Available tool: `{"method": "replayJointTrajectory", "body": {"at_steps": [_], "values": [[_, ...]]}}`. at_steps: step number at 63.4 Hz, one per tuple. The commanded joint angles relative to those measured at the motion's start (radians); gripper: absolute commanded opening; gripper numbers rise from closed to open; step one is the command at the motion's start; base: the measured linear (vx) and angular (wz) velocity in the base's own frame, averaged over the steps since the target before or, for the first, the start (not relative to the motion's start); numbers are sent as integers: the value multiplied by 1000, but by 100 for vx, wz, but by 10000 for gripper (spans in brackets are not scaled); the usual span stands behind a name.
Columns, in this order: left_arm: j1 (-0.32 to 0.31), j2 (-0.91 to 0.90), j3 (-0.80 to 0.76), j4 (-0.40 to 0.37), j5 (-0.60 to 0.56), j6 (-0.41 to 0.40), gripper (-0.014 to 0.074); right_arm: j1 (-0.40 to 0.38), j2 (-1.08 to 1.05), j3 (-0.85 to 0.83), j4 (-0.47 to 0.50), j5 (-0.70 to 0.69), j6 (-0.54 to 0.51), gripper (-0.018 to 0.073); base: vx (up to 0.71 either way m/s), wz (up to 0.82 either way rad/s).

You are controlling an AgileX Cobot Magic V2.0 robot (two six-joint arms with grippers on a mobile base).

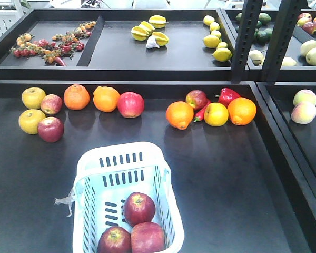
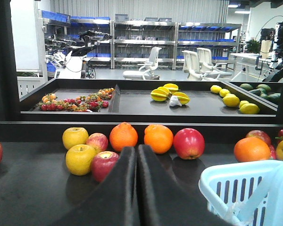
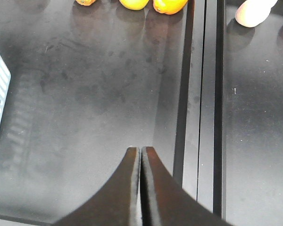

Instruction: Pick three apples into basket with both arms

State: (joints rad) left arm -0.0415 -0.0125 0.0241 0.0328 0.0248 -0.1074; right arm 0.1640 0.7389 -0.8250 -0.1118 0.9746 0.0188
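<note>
Front-facing view: three apples in basket on dark shelf, both tools closed, empty.

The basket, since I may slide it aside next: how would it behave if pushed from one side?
The basket looks like thin slotted plastic, so its wall would probably flex a little. With three apples sitting at its near end, it may pivot rather than slide straight. The round apples would likely roll and knock together inside.
</note>
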Motion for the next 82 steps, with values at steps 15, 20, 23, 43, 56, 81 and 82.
{"method": "replayJointTrajectory", "body": {"at_steps": [15,20,23,43,56,81,82], "values": [[2,-15,23,2,-65,-11,-8,-5,-1,-27,-16,-56,-2,-9,0,0],[2,-15,23,2,-65,-11,-8,-5,-1,-27,-16,-56,-2,-9,0,0],[2,-15,23,2,-65,-11,-8,-5,-1,-27,-16,-56,-2,-9,0,0],[2,-15,23,2,-65,-11,-8,-5,-23,-26,-23,-61,-7,-9,0,0],[2,-15,23,2,-65,-11,-8,-5,-169,67,-27,-254,2,-9,0,0],[2,-15,23,2,-65,-11,-6,-77,-564,485,-5,-586,2,-9,0,0],[2,-15,23,2,-65,-11,-6,-93,-581,501,-1,-591,2,-9,0,0]]}}
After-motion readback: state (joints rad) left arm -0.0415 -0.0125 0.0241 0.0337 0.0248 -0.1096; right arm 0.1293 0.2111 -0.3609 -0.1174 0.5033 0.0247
